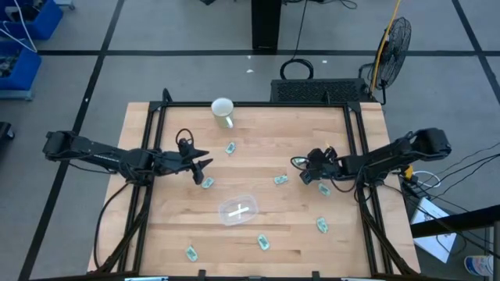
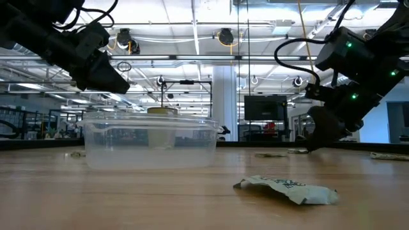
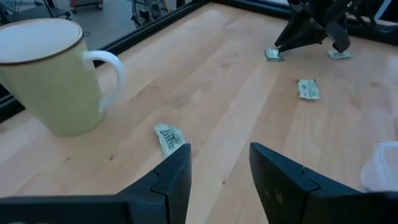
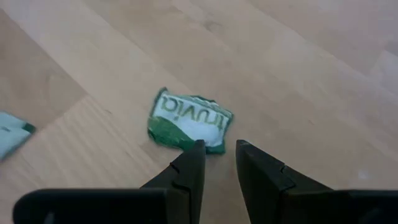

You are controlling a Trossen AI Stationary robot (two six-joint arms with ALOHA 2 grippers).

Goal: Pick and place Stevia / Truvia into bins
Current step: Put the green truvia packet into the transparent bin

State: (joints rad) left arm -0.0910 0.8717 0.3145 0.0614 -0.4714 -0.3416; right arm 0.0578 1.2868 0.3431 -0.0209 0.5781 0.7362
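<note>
Mug (image 1: 223, 111) standing upright at table's (image 1: 281, 234) far edge, left of centre. Fan (image 1: 394, 43) standing on floor beyond table's far right corner.

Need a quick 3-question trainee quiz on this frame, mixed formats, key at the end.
1. True or false: the clear bin already holds a sachet.
2. Multiple choice: the right gripper is closest to A) the mug, B) a Truvia sachet, C) the bin.
3. Fill in: the left gripper has its fingers ____, above the table near another sachet.

Key: 1 false, it looks empty. 2 B, its slightly parted fingers are just at the sachet's edge. 3 open.
</note>
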